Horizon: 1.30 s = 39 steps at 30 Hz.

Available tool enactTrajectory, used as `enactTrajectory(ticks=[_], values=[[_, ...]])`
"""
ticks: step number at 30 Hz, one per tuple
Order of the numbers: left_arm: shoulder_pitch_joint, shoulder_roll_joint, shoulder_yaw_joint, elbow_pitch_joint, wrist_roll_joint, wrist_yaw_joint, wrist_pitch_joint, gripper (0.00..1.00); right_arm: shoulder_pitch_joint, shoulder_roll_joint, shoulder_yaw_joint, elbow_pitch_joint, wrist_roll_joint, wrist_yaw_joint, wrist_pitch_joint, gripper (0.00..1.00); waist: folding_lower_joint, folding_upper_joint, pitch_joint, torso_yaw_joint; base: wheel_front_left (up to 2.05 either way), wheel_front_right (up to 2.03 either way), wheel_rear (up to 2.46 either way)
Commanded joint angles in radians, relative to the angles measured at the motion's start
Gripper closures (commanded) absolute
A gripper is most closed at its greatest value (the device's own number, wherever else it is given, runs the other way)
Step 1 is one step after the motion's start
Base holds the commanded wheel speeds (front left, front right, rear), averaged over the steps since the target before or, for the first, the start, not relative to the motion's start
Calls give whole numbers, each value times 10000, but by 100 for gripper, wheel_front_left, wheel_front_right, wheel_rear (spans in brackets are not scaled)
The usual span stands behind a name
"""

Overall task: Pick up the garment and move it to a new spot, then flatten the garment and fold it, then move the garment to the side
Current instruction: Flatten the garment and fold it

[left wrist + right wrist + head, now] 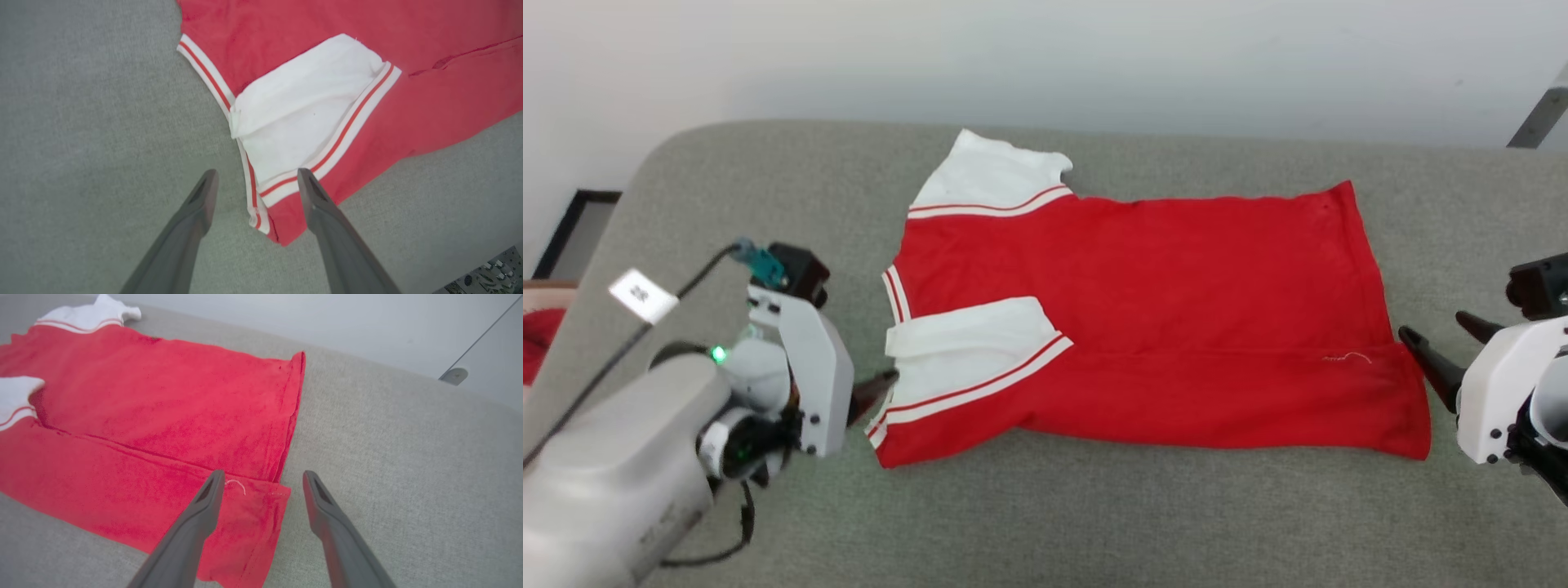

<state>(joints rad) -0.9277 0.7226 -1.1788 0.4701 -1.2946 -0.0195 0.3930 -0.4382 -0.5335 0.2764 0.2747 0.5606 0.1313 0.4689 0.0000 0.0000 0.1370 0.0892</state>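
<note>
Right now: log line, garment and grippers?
red white-sleeved jersey: part-folded on grey padded surface | left gripper: open, sleeve end | right gripper: open, hem end

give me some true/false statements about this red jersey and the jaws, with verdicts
1. The garment lies on a grey padded surface. True.
2. Both white sleeves are folded onto the red body. False: the near sleeve is, but the far sleeve sticks out past the far edge.
3. The left jaws are shut on the collar. False: they stand open at the garment's sleeve end.
4. The right jaws stand open at the hem. True.
</note>
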Motion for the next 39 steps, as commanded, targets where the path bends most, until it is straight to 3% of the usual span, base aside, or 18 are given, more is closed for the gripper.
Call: enactTrajectory(ticks=[1, 9, 16, 34, 35, 36, 39], values=[[268, 117, -38, -232, -101, 234, 174, 0, 223, 95, -281, -177, -83, -11, -108, 0, 0, 0, -297, -3, 0, 0, 0], [964, 495, -140, -964, -529, 911, 547, 0, 1089, 1028, -2081, -1593, -965, -11, -609, 0, 0, 0, -499, -394, 0, 0, 0], [1391, 560, -118, -550, -922, 1089, 712, 0, 2076, 1848, -3147, -2984, -1397, -11, -288, 0, 0, 0, -251, -873, 0, 0, 0], [1852, -428, 27, 1537, -1706, 565, 885, 2, 3782, 3448, -4567, -5081, -1884, -9, 589, 0, 0, 0, 320, -1270, 0, 0, 0], [1823, -491, 18, 1596, -1716, 431, 875, 85, 3834, 3505, -4569, -5109, -1870, -9, 692, 0, 0, 0, 338, -1275, 0, 0, 0], [1805, -539, 27, 1697, -1711, 380, 865, 100, 3875, 3525, -4557, -5129, -1912, -9, 838, 0, 0, 0, 351, -1273, 0, 0, 0], [1674, -583, 7, 1906, -1575, 206, 797, 100, 3794, 3605, -4474, -5148, -1860, -9, 1402, 0, 0, 0, 391, -1259, 0, 0, 0]])
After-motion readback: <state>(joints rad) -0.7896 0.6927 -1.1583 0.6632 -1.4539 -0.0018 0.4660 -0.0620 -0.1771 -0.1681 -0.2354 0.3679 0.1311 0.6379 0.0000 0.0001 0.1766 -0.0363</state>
